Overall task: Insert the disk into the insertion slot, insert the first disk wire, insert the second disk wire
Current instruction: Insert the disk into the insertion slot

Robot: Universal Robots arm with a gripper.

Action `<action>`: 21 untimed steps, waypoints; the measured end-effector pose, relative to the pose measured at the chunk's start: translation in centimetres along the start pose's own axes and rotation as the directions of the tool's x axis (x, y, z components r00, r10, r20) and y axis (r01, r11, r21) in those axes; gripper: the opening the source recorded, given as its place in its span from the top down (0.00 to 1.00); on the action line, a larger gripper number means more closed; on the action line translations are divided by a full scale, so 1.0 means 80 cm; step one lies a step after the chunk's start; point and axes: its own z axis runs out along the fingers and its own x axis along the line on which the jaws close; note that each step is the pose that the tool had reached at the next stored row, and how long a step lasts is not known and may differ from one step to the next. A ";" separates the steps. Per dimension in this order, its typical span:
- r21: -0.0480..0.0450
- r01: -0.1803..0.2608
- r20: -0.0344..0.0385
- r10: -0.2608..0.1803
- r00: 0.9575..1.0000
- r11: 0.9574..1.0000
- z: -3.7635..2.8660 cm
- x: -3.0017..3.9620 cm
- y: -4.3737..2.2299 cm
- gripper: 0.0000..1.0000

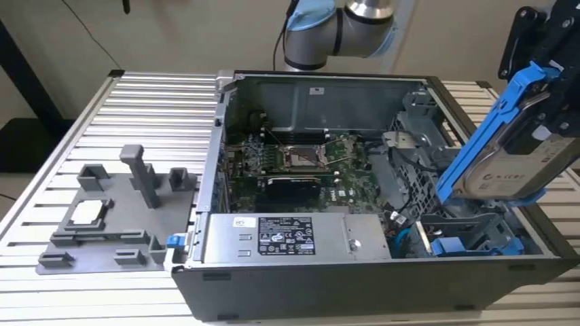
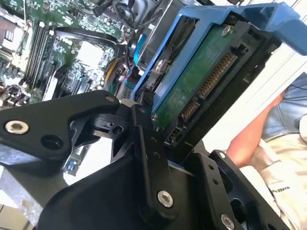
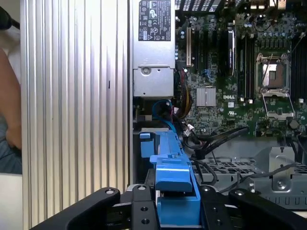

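In the exterior view my gripper (image 1: 550,102) is shut on the disk (image 1: 509,166), a silver-grey drive with a pale label in a bright blue carrier. I hold it tilted steeply in the air at the exterior view's right, above the open computer case. Below it lies the insertion slot (image 1: 464,224) in the grey drive cage, beside another blue-ended carrier (image 1: 458,246). The second wrist view shows the disk's green circuit board (image 2: 201,81) clamped by my gripper (image 2: 168,139). In the first wrist view, the blue carrier (image 3: 173,179) sits between my black fingers (image 3: 144,211).
A silver labelled power-supply box (image 1: 290,238) sits along the case's near side, with the motherboard (image 1: 290,159) behind it. A grey fixture (image 1: 109,210) rests on the slatted table (image 1: 145,102). A person's arm (image 2: 254,129) is close by, also showing as an arm (image 3: 7,110) in the first wrist view.
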 end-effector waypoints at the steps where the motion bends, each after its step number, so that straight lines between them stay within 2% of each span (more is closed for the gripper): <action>1: 0.000 0.002 0.000 -0.002 1.000 1.000 0.0010 0.0002 -0.0001 0.67; 11: 0.004 0.024 -0.001 -0.024 1.000 1.000 0.0100 0.0027 -0.0005 0.67; 21: 0.012 0.026 -0.001 -0.026 1.000 1.000 0.0262 0.0046 -0.0011 0.67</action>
